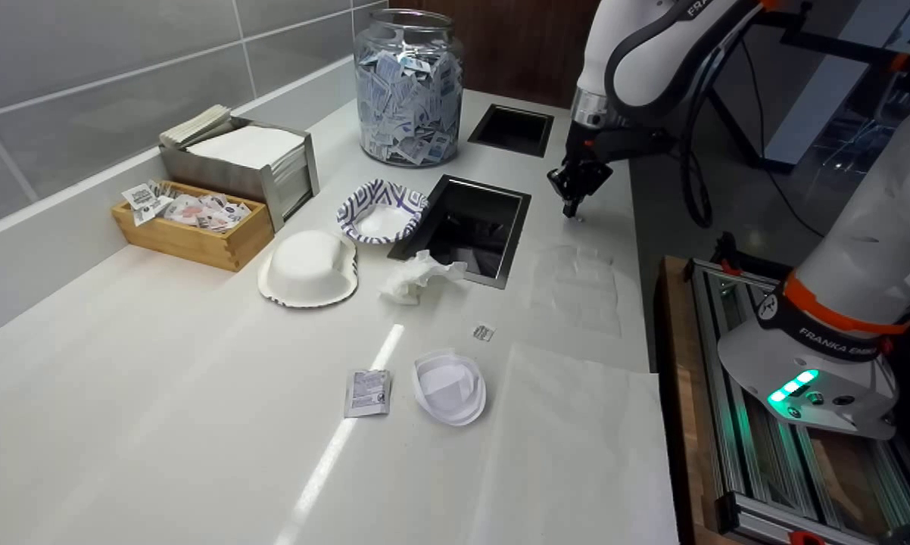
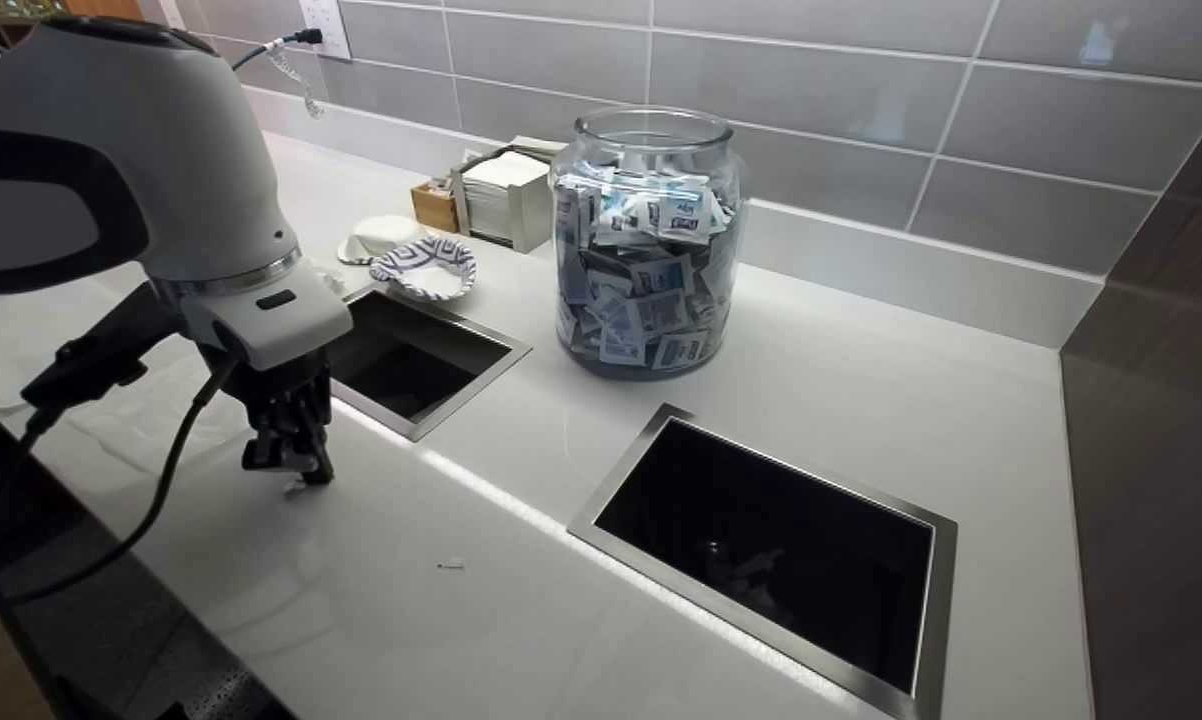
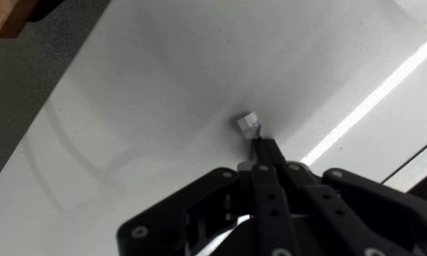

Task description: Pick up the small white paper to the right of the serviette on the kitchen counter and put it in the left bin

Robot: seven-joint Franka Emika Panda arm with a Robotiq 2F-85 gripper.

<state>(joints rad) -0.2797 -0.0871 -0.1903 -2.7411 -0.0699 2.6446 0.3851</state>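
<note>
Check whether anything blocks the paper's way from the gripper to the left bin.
Nothing visible does: just the counter lies between the paper at the gripper and the left bin. The patterned bowl and serviette lie at the bin's other edges.

We see a plain white serviette [image 1: 417,278] on the white counter [image 1: 197,424]. Beside the serviette, we find the bin [image 1: 514,238] black, its rim silver-grey. Near the serviette, we note a white bowl [image 1: 383,223] banded in a violet-blue geometric pattern, and a white packet [image 1: 483,332] with dark print. Well apart from the serviette, we see grey wall tiles [image 1: 122,76], a honey-brown box [image 1: 175,244], the black gripper [image 3: 263,140] and a white scrap [image 3: 248,124] marked with violet.
</note>
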